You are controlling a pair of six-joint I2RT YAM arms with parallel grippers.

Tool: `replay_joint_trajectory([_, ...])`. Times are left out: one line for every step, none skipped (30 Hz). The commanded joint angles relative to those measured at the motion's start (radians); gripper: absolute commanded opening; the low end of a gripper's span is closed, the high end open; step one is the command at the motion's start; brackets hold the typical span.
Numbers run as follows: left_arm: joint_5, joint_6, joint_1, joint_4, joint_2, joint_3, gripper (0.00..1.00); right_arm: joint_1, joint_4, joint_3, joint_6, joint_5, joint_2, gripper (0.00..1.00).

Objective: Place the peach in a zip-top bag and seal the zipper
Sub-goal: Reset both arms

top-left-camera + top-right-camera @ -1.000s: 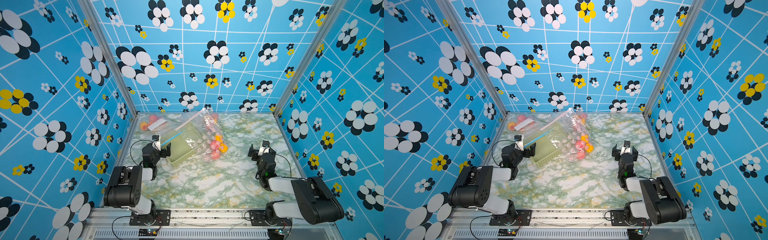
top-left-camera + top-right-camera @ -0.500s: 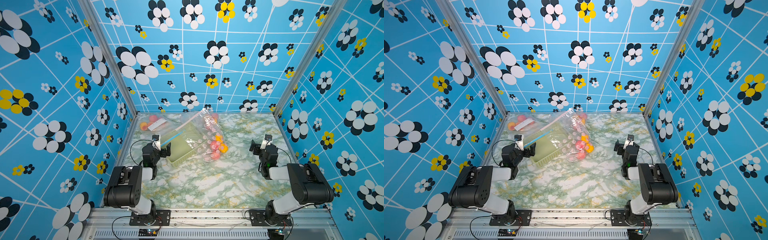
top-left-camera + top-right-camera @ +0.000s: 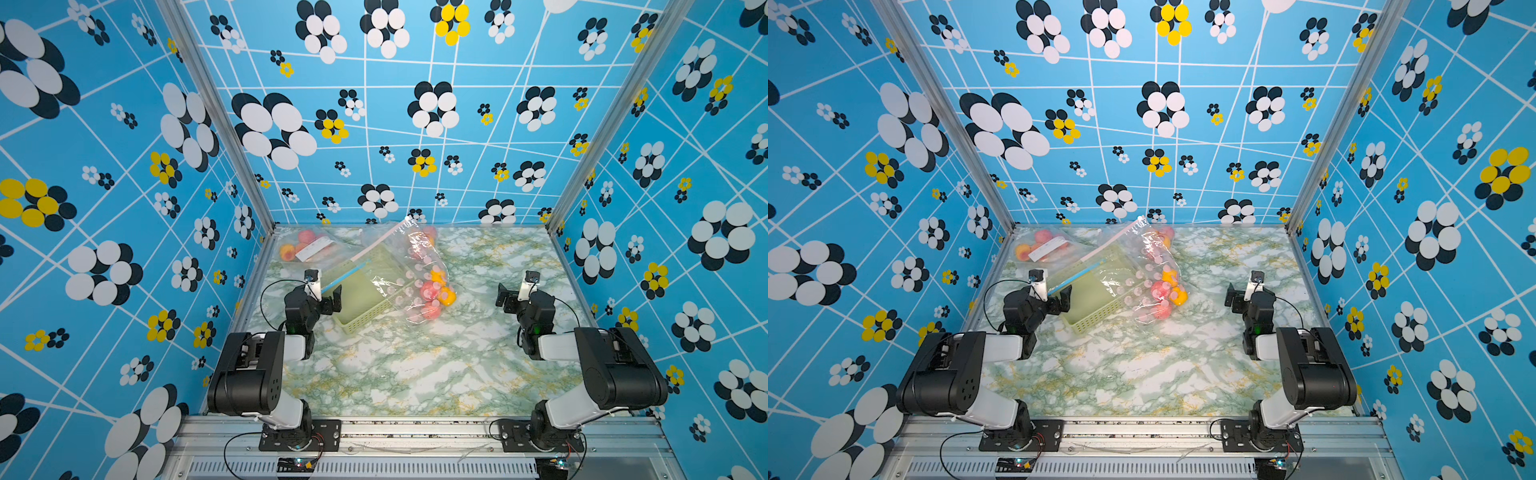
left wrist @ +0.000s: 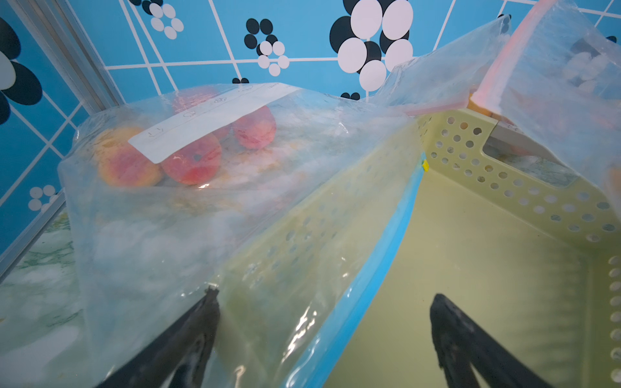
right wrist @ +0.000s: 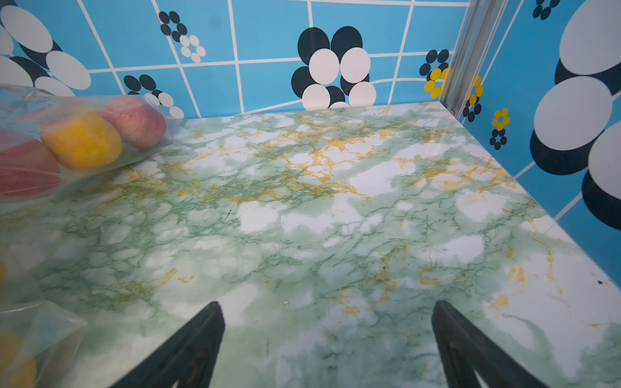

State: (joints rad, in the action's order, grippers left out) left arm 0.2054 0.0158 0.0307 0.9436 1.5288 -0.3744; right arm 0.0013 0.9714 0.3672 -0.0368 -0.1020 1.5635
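Left gripper [image 4: 323,296] jaws apart, straddling the blue zipper [image 4: 379,255] of the bag [image 4: 201,218] where it drapes over the basket [image 4: 470,255] wall. I'd centre on the strip, pinch, then slide along it. Right gripper [image 5: 327,306] jaws apart over bare table [image 5: 302,208], holding nothing. Peaches [image 4: 191,161] sit inside the bag, at its far end. White label [image 4: 201,121] there, marks unreadable.
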Motion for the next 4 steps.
replay_joint_trajectory([-0.01,-0.008,-0.006,-0.048,0.011,-0.012,0.99,-0.001,-0.022,0.007,0.012,-0.001,-0.003,1.0])
replay_joint_trajectory([-0.011,-0.008,-0.006,-0.047,0.01,-0.013,0.99,0.0,-0.021,0.007,0.011,0.0,-0.004,0.99])
replay_joint_trajectory([-0.011,-0.007,-0.006,-0.048,0.01,-0.012,0.99,-0.001,-0.022,0.008,0.011,-0.001,-0.003,1.0])
replay_joint_trajectory([-0.01,-0.008,-0.006,-0.048,0.01,-0.013,0.99,0.0,-0.021,0.007,0.011,0.0,-0.003,0.99])
